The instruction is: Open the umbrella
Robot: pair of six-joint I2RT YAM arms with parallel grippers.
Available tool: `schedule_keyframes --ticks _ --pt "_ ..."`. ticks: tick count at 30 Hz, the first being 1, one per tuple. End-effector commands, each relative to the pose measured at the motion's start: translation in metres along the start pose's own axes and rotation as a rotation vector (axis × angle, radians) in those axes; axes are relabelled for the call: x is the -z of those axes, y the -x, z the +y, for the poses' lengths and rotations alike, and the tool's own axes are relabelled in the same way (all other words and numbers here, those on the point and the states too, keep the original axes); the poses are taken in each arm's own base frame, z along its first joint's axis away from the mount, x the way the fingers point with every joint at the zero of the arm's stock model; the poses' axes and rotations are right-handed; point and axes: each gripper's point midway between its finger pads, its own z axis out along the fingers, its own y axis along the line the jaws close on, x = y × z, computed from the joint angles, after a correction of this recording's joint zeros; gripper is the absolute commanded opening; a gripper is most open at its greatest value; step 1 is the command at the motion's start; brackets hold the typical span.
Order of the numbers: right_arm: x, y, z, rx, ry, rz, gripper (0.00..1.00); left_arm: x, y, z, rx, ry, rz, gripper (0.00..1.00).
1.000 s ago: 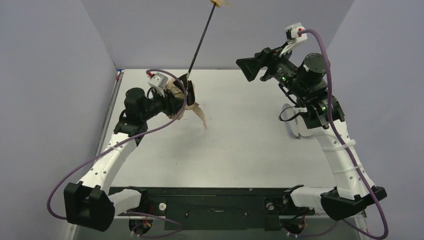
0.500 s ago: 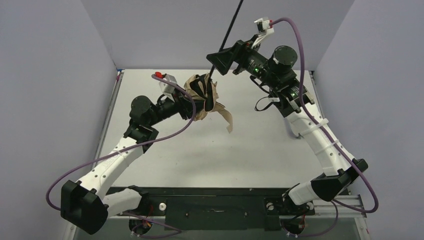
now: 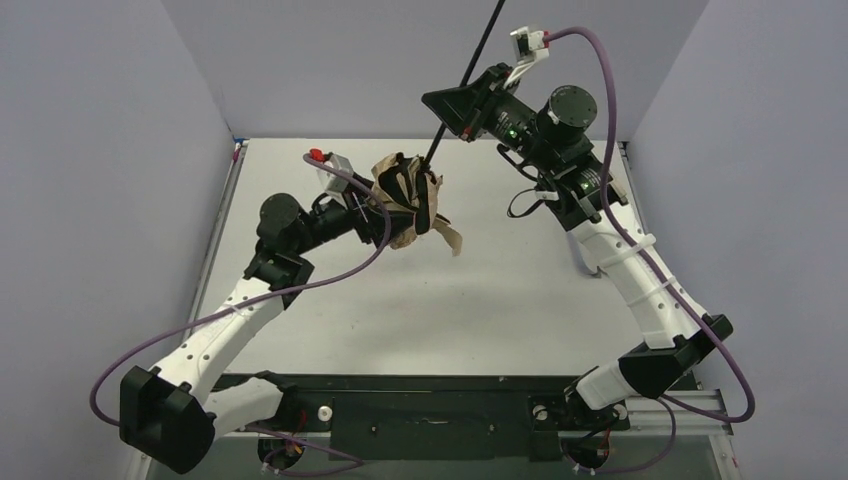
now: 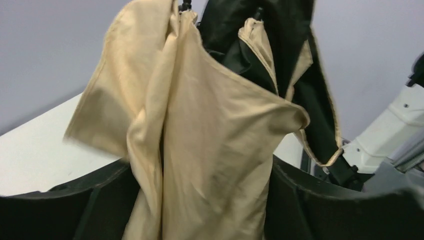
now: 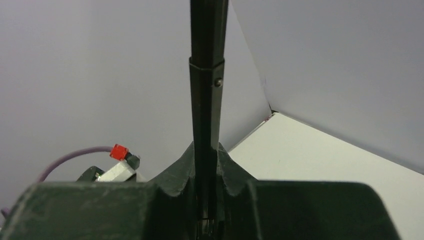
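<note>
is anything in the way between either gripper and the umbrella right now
Nothing visible stands in the way. The left gripper has the bunched canopy between its fingers, and the right gripper is closed on the black shaft, so both are already on it.

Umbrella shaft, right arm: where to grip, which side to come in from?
Grip the bare shaft above the bunched canopy, coming in from the right, square across it. It is thin, straight and rises clear of the fabric that the left gripper holds. The right gripper is shut on it there.
</note>
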Motion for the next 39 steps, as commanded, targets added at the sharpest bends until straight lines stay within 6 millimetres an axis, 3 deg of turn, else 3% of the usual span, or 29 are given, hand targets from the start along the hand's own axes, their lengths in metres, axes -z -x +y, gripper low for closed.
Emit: schedule_keyframes --ticks 1,2,3,9,13,14,15,21,23,26,29,31,34,36,39 --pt "0.004 0.009 -0.031 0.105 -0.083 -0.032 0.0 0.032 0.01 0.041 0.04 0.145 0.012 0.79" --pt "0.007 0.009 -0.039 0.156 -0.111 -0.033 0.0 0.04 0.006 0.048 0.075 0.182 0.037 0.86" --pt "0.01 0.0 -0.055 0.178 -0.152 -0.012 0.0 0.052 0.008 0.064 0.081 0.235 0.041 0.99" --pt "0.023 -0.029 -0.117 0.434 -0.318 0.055 0.0 0.106 -0.015 0.111 0.139 0.442 0.203 0.97" --pt "0.025 -0.041 -0.134 0.62 -0.369 0.068 0.0 0.127 -0.029 0.127 0.21 0.554 0.27 0.97" --pt "0.025 -0.036 -0.128 0.683 -0.369 0.05 0.0 0.135 -0.027 0.132 0.212 0.573 0.261 0.97" --pt "0.026 -0.042 -0.129 0.705 -0.371 0.058 0.0 0.137 -0.025 0.132 0.205 0.569 0.254 0.97" --pt "0.029 -0.045 -0.082 0.782 -0.257 0.007 0.0 0.136 -0.011 0.109 0.063 0.456 0.189 0.97" --pt "0.033 -0.047 -0.077 0.775 -0.253 -0.006 0.0 0.135 -0.009 0.102 0.036 0.427 0.18 0.97" --pt "0.043 -0.039 -0.1 0.772 -0.338 -0.008 0.0 0.133 -0.007 0.095 0.008 0.394 0.178 0.97" --pt "0.055 -0.014 -0.151 0.742 -0.491 -0.054 0.0 0.133 -0.001 0.094 -0.017 0.401 0.169 0.97" --pt "0.052 -0.001 -0.168 0.727 -0.539 -0.085 0.0 0.134 0.002 0.096 -0.022 0.424 0.165 0.97" --pt "0.037 0.018 -0.158 0.712 -0.515 -0.155 0.0 0.135 0.006 0.101 -0.024 0.454 0.166 0.97" --pt "0.023 0.013 -0.138 0.698 -0.46 -0.173 0.0 0.135 0.009 0.104 -0.023 0.463 0.171 0.97" --pt "0.011 -0.012 -0.084 0.653 -0.316 -0.165 0.0 0.133 0.015 0.107 -0.019 0.464 0.176 0.97"
